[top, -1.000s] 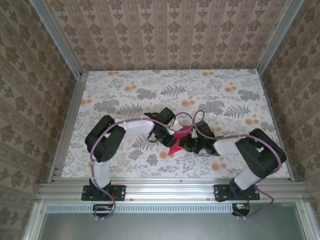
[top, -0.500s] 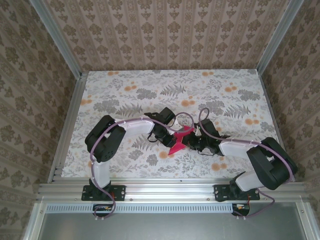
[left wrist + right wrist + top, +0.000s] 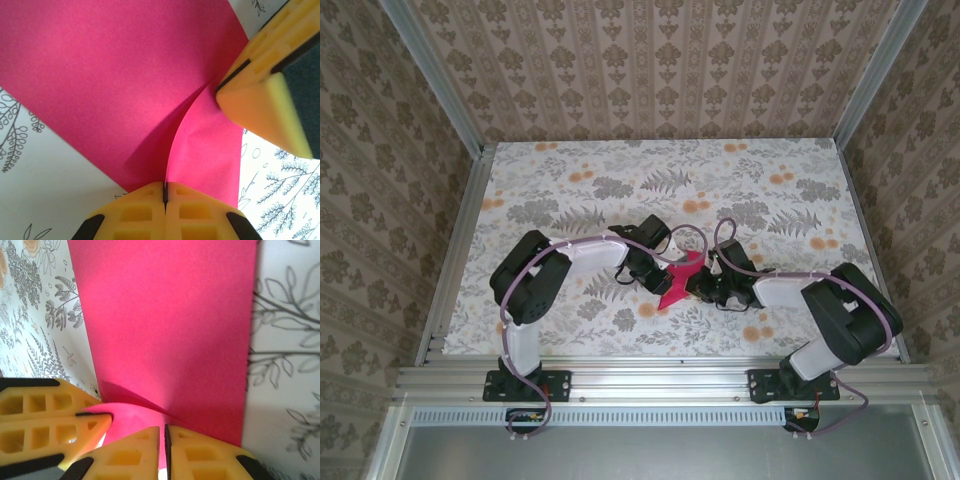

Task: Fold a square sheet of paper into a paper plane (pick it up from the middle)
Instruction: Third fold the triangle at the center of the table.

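**A:** Top view first. Where is everything?

**B:** The square sheet of paper (image 3: 670, 292) sits mid-desk (image 3: 570, 190) between the two arms, and part of it is lifted. The left pincer (image 3: 658, 272) and the right pincer (image 3: 698, 284) meet on it from opposite sides, tips near each other.

**A:** And the left wrist view?

**B:** The left pincer (image 3: 164, 189) is pressed together on a raised curl of the sheet (image 3: 125, 75). The curl's edge runs straight into the seam between its fingers. The right pincer (image 3: 224, 85) is slightly open by the same ridge at its far end.

**A:** What could go wrong?

**B:** I'd judge tearing to be the main danger. Only the left grip holds the thin ridge so far, but if the right one closes on it too and the arms pull apart or twist unevenly the paper could rip between them. If either grip slips, the crease would likely land crooked and the plane come out lopsided.

**A:** The right wrist view?

**B:** The right pincer (image 3: 163, 432) is slightly open at the paper, and the ridge rises into its tips. The left pincer (image 3: 102, 421) is just beside it. The rest of the sheet (image 3: 165, 315) lies flat on the desk (image 3: 285, 340), so dragging it could shift the straight edge off line.

**A:** Any containers?

**B:** None to report. The sheet rests on the floral desk itself.
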Robot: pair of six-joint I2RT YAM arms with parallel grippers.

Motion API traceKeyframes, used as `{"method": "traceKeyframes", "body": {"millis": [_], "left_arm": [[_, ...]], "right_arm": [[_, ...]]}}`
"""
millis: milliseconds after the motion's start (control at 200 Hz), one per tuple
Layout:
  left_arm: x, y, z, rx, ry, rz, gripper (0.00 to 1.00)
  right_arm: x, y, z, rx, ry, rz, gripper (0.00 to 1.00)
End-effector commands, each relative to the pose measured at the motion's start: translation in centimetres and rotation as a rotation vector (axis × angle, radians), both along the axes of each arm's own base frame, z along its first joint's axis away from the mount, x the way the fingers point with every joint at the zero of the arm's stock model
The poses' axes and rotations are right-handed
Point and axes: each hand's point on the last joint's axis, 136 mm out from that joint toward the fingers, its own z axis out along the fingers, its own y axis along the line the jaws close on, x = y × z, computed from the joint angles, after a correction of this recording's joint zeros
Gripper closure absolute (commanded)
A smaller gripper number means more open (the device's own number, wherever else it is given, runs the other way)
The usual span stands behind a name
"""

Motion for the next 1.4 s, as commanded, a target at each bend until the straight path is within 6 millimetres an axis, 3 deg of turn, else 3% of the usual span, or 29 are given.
{"method": "traceKeyframes", "body": {"millis": [0, 60, 300, 455, 725, 805, 930, 1095, 1170, 1395], "left_arm": [[-1.0, 1.3, -1.9, 0.066, 0.037, 0.020, 1.00], [-0.9, 1.2, -1.7, 0.060, 0.037, 0.026, 1.00], [-0.7, 1.2, -1.6, 0.060, 0.041, 0.057, 1.00], [-0.8, 1.4, -1.8, 0.074, 0.048, 0.069, 1.00], [-0.7, 1.9, -1.7, 0.093, 0.070, 0.154, 1.00], [-0.6, 1.9, -1.5, 0.089, 0.071, 0.179, 1.00], [-0.3, 1.5, -1.1, 0.069, 0.077, 0.193, 1.00], [-0.2, 1.6, -0.9, 0.068, 0.078, 0.199, 1.00], [-0.4, 1.7, -0.9, 0.065, 0.083, 0.199, 1.00], [-0.6, 1.9, -1.0, 0.064, 0.090, 0.195, 1.00]], "right_arm": [[0.6, -1.5, 1.7, -0.059, -0.044, -0.026, 0.87], [0.8, -2.1, 1.7, -0.068, -0.048, -0.039, 0.87], [1.2, -1.4, -0.4, -0.048, 0.006, -0.020, 0.89], [0.7, -2.7, -2.4, -0.145, 0.065, -0.034, 0.90], [0.8, -2.4, 2.2, -0.118, -0.027, -0.006, 0.89], [0.4, -1.4, 4.1, -0.048, -0.077, -0.009, 0.88], [-0.5, 1.2, 4.8, 0.038, -0.103, 0.003, 0.89], [-0.6, 3.8, 4.3, 0.096, -0.115, -0.009, 0.90], [-0.6, 4.1, 2.7, 0.072, -0.089, -0.023, 0.90], [-0.9, 4.0, 0.7, 0.042, -0.046, -0.019, 0.90]]}}
